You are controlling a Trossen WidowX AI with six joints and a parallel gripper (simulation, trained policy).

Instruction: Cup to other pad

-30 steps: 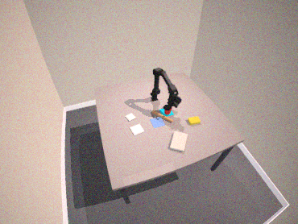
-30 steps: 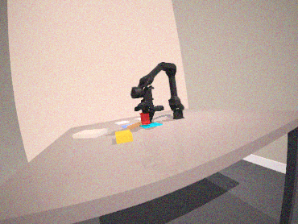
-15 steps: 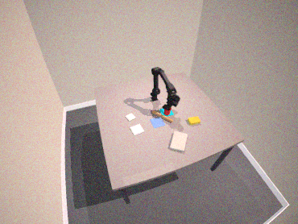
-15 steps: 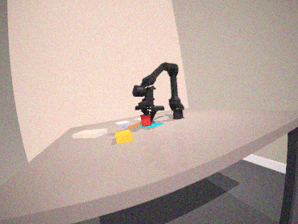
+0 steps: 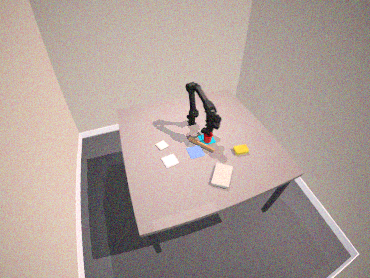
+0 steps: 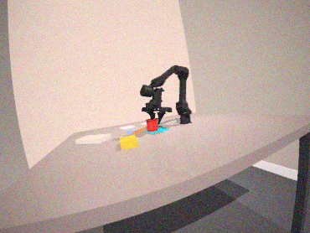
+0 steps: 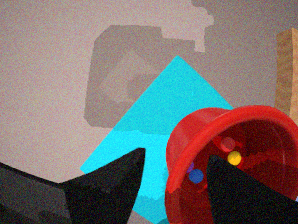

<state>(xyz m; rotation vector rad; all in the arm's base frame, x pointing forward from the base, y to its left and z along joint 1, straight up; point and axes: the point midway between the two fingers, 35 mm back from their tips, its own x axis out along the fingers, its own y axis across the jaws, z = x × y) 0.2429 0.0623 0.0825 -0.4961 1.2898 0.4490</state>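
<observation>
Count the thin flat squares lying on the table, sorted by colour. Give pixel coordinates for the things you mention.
Cyan pad [image 5: 213, 141] [image 6: 161, 130] [image 7: 175, 100]: 1
Blue pad [image 5: 196, 152] [image 6: 130, 132]: 1
White squares [image 5: 170, 160] [image 6: 127, 127]: 2
Total: 4

The gripper [image 5: 206, 134] [image 6: 156, 121] [image 7: 177, 159] rose a little and drew back slightly toward the arm's base, leaving more of the red cup [image 5: 208, 138] [image 6: 152, 125] [image 7: 187, 135] showing below it.
</observation>
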